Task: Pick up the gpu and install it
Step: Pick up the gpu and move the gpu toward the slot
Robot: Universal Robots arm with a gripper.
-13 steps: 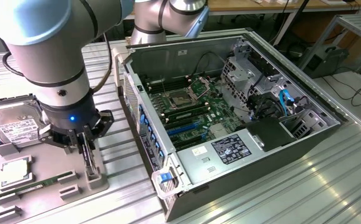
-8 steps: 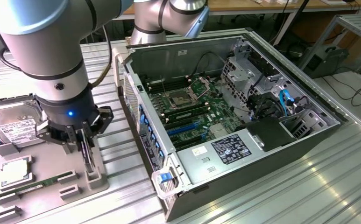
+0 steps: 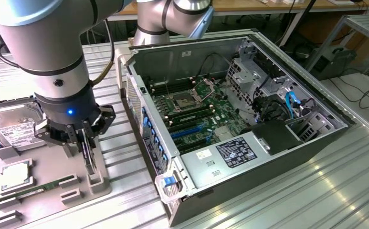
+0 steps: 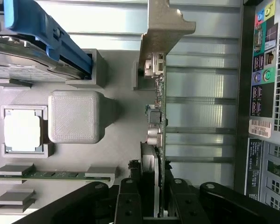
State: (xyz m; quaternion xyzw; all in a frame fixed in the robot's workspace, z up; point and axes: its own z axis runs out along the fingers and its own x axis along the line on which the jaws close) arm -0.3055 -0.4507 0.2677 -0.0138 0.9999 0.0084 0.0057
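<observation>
In the lower left of the exterior view the gripper is clenched on the gpu, 1 finger on each flat face. The card stands on edge, upright, in a slotted post of the grey holder tray. That tray lies on the ribbed metal bench, just beside the open computer case.

From the wrist view the gpu is seen edge-on, with its green board facing the case side. Its pale metal bracket is at the end far from the gripper. The black fingers press against it from both sides, near the end opposite the bracket.

Also on the tray are a hard drive with a blue rail, a square processor in its own pocket, and a slim memory stick lying in 2 end clips.

In the exterior view the hard drive sits at the left edge, the processor below it, and the memory stick toward the lower left corner. The case lies on its side with the motherboard exposed, centre of frame.
</observation>
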